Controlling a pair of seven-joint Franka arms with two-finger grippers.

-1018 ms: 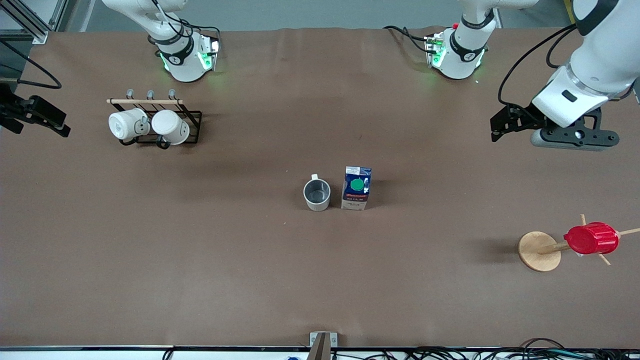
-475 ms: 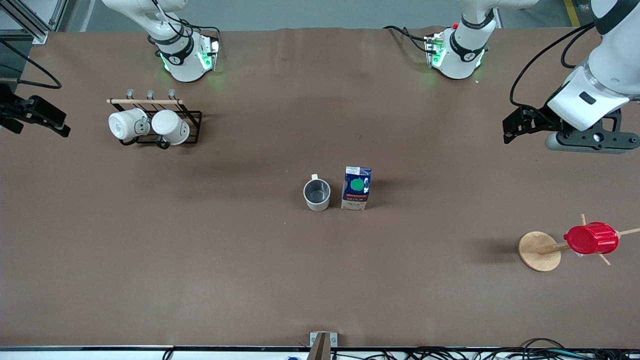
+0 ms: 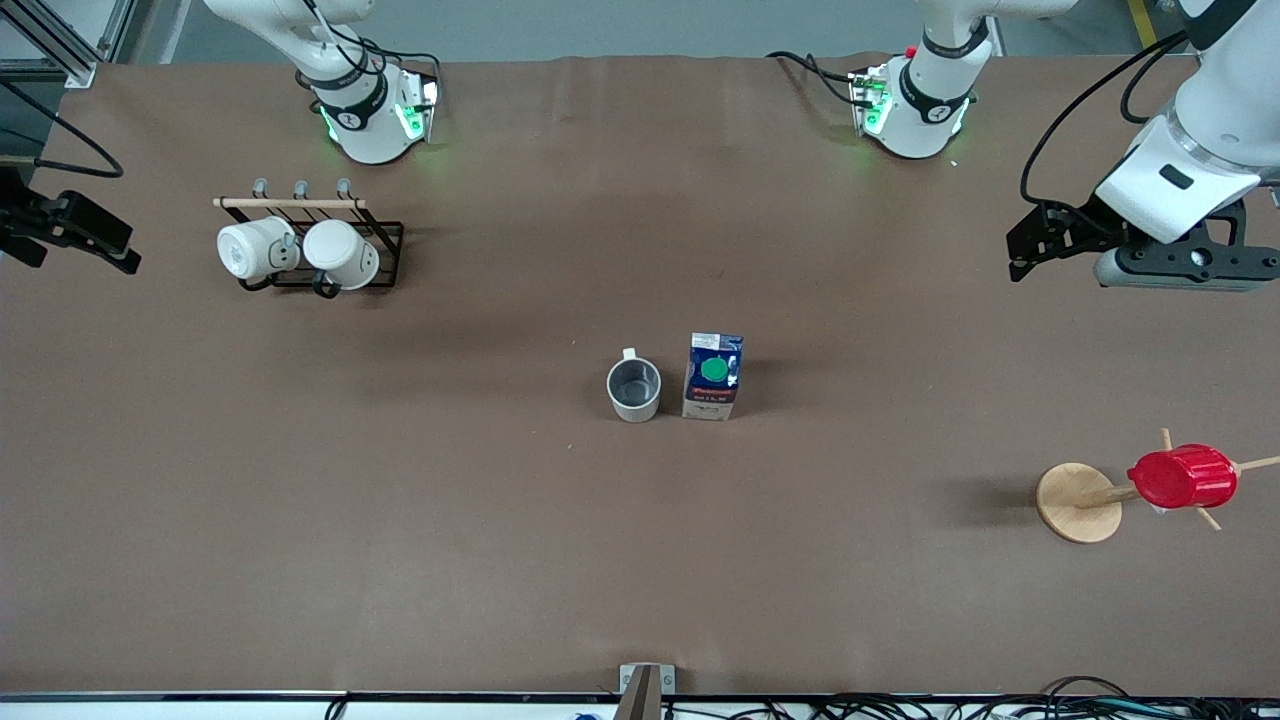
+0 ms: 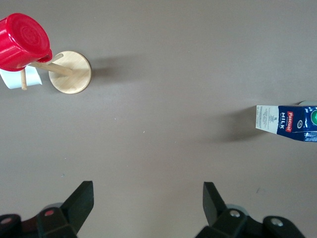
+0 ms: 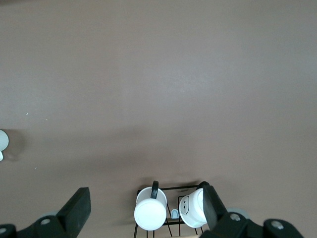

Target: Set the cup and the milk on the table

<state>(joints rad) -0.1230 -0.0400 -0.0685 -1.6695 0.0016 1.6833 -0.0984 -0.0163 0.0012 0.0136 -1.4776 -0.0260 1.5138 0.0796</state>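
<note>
The cup (image 3: 634, 388), beige-white with a dark grey inside, stands upright on the brown table (image 3: 500, 550) near its middle. The milk (image 3: 713, 375), a dark blue carton with a green cap, stands right beside it toward the left arm's end, a small gap between them. The milk also shows in the left wrist view (image 4: 287, 123). My left gripper (image 3: 1020, 255) is open and empty in the air over bare table near the left arm's end, and shows in its wrist view (image 4: 147, 201). My right gripper (image 3: 125, 250) is open and empty beside the mug rack, and shows in its wrist view (image 5: 144, 206).
A black wire rack (image 3: 385, 235) with two white mugs (image 3: 252, 249) stands near the right arm's end. A wooden stand (image 3: 1078, 502) holding a red ribbed cup (image 3: 1182, 477) stands near the left arm's end, nearer to the front camera.
My left gripper has moved farther toward the left arm's end of the table, away from the milk. The right arm, cup and milk have not moved.
</note>
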